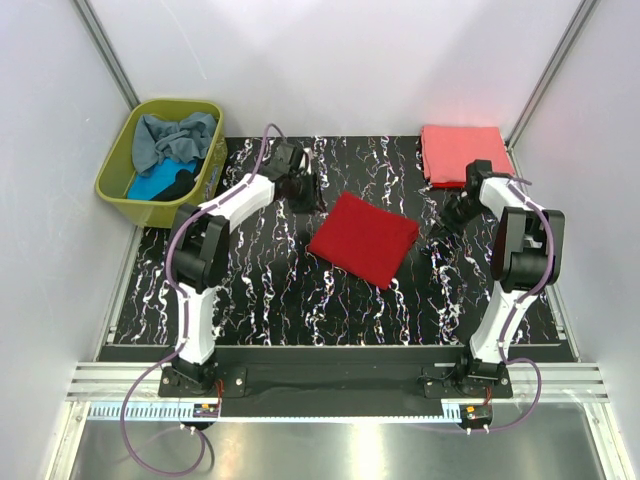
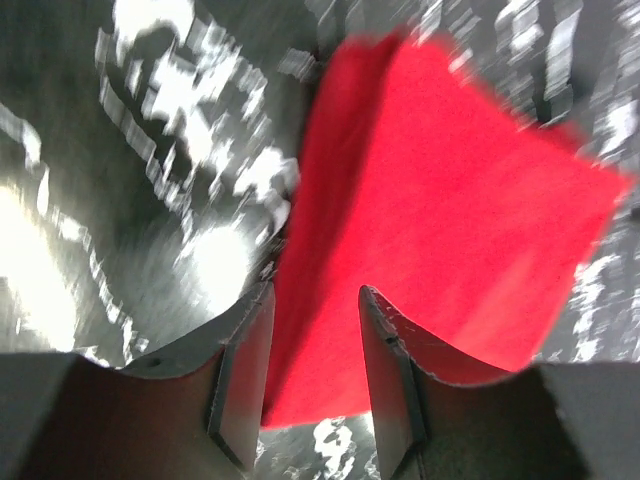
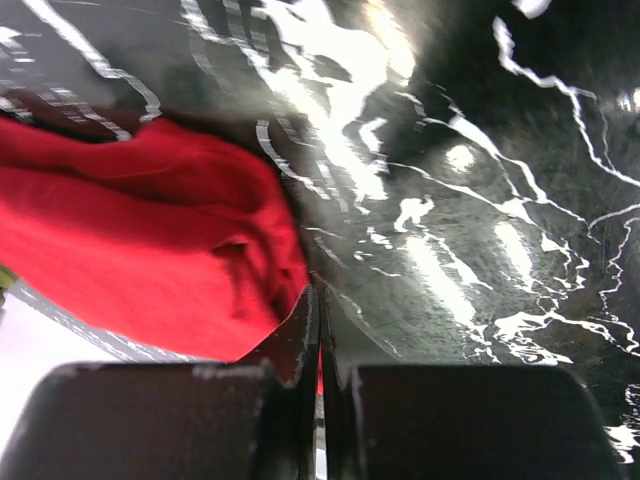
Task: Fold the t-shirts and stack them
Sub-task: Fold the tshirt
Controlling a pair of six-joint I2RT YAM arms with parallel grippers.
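A dark red t-shirt point(image 1: 362, 238) lies folded into a square in the middle of the table. A coral-pink t-shirt point(image 1: 465, 153) lies folded at the back right. Grey-blue point(image 1: 175, 135), turquoise point(image 1: 152, 186) and black point(image 1: 180, 180) shirts lie crumpled in the basket. My left gripper point(image 1: 306, 192) is open and empty, just off the red shirt's back left edge. In the left wrist view the red shirt point(image 2: 450, 200) shows beyond the open gripper point(image 2: 315, 300). My right gripper point(image 1: 441, 228) is shut beside the red shirt's right corner point(image 3: 150, 250). Its tips point(image 3: 320, 292) are at the cloth's edge.
An olive-green plastic basket point(image 1: 118, 160) stands off the table's back left corner. The black marbled tabletop point(image 1: 270, 290) is bounded by white walls at the back and both sides. Both arm bases are bolted to a rail at the near edge point(image 1: 330, 375).
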